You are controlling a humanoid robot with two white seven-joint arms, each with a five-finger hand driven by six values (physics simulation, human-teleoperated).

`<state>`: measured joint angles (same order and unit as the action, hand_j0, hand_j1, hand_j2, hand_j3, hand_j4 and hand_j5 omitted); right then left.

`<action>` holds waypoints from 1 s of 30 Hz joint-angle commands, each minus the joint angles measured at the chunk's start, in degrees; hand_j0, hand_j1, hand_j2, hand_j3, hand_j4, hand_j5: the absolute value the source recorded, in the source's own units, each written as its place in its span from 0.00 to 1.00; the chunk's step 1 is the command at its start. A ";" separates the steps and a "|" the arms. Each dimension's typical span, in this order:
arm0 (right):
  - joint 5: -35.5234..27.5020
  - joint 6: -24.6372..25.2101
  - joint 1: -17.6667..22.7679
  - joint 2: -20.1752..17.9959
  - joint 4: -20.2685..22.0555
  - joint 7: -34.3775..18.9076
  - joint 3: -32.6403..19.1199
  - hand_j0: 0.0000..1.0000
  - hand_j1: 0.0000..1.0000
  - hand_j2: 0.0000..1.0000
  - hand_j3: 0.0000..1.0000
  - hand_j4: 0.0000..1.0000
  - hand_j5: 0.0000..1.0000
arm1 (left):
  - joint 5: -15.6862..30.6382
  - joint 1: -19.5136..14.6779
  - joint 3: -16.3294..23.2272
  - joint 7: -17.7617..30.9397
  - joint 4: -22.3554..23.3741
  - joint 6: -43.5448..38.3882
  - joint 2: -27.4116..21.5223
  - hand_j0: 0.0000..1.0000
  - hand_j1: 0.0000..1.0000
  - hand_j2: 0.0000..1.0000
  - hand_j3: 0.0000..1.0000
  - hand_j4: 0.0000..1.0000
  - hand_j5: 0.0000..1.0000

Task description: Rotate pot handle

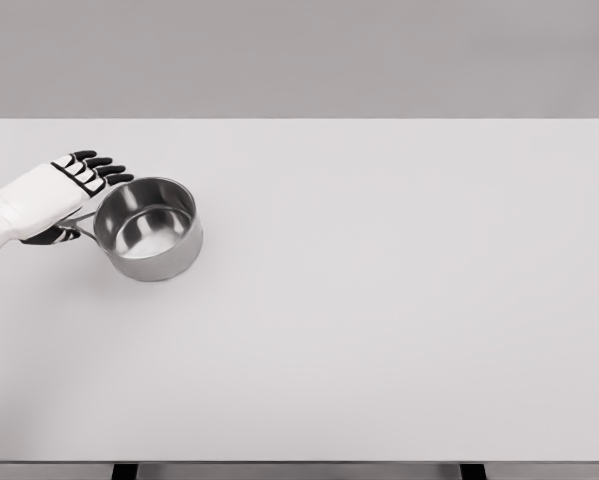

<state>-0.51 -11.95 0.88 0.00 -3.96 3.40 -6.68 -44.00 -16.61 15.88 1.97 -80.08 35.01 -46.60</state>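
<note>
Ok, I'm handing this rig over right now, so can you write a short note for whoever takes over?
Left hand: at the pot's handle on the table's left side, fingers extended over it, thumb below; a firm grasp cannot be confirmed.
Right hand: out of view.
Pot: upright, empty, on the white table, handle pointing left toward the hand.
Done: hand has reached the handle.
Left: rotating the handle.

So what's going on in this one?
The robot's left hand is at the handle of a steel pot standing upright near the left edge of a white table. The hand lies over the handle, fingers stretched toward the pot's rim; whether it actually grips the handle cannot be told. The pot looks empty. The right arm is not in view.
</note>
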 commanded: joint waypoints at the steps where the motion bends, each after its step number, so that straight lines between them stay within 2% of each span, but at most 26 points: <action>1: -0.02 0.00 0.00 0.00 0.01 0.03 0.00 1.00 1.00 1.00 1.00 1.00 1.00 | 0.14 0.00 0.03 -0.04 0.80 -0.01 0.10 1.00 1.00 1.00 1.00 1.00 1.00; 6: -0.02 0.00 0.00 0.00 0.01 0.03 0.00 1.00 1.00 1.00 1.00 1.00 1.00 | -1.62 -1.93 0.38 -0.04 2.12 -0.01 1.68 1.00 1.00 1.00 1.00 1.00 1.00; 12: -0.02 0.00 -0.09 0.00 0.01 0.02 0.00 1.00 1.00 1.00 1.00 1.00 1.00 | -1.79 -2.20 0.38 -0.04 2.12 -0.01 1.51 1.00 1.00 1.00 1.00 1.00 1.00; 16: -0.02 0.00 0.00 0.00 0.01 0.03 0.00 1.00 1.00 1.00 1.00 1.00 1.00 | -1.18 -1.76 0.11 -0.04 1.07 -0.01 1.07 1.00 1.00 1.00 1.00 1.00 1.00; 19: -0.02 0.00 -0.09 0.00 0.01 -0.06 0.00 1.00 1.00 1.00 1.00 1.00 1.00 | -1.09 -1.14 0.03 -0.04 -2.10 -0.01 0.37 1.00 1.00 1.00 1.00 1.00 1.00; 26: -0.02 0.00 -0.09 0.00 0.01 0.03 0.00 1.00 1.00 1.00 1.00 1.00 1.00 | -1.53 -0.27 0.03 -0.04 -1.48 -0.01 0.28 1.00 1.00 1.00 1.00 1.00 1.00; 30: -0.02 0.00 -0.09 0.00 0.01 -0.06 0.00 1.00 1.00 1.00 1.00 1.00 1.00 | -1.62 1.67 -0.06 -0.04 -1.39 -0.01 -0.34 1.00 1.00 1.00 1.00 1.00 1.00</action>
<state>-0.50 -11.95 0.79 0.00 -3.96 3.40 -6.67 -45.94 -14.77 15.90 1.98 -81.51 35.01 -46.62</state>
